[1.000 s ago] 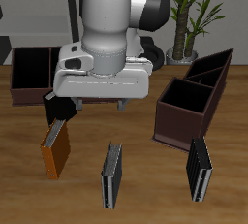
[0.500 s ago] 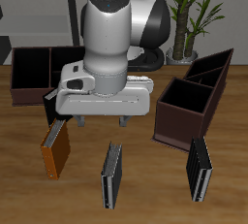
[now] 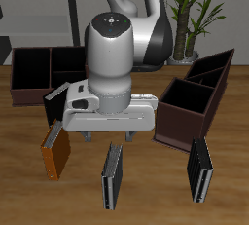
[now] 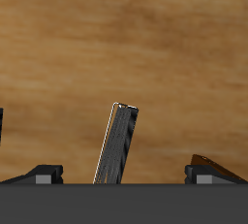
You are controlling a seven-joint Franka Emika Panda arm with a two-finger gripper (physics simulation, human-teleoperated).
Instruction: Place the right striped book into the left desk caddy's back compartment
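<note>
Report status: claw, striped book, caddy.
Claw open, empty, above striped book. Book standing on table, untouched. Caddy behind it, back cell open; nothing blocking.

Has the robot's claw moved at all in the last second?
Yes. The gripper has come down and toward the table's front edge, closing on the right striped book, which has stayed put. The left desk caddy hasn't shifted.

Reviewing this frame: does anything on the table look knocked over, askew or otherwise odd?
Nothing stands out. The right striped book, the orange book and the blacker white-striped book all stand on edge on the table, none toppled. The left desk caddy sits diagonally, upright and intact. The gripper hovers above the right striped book.
</note>
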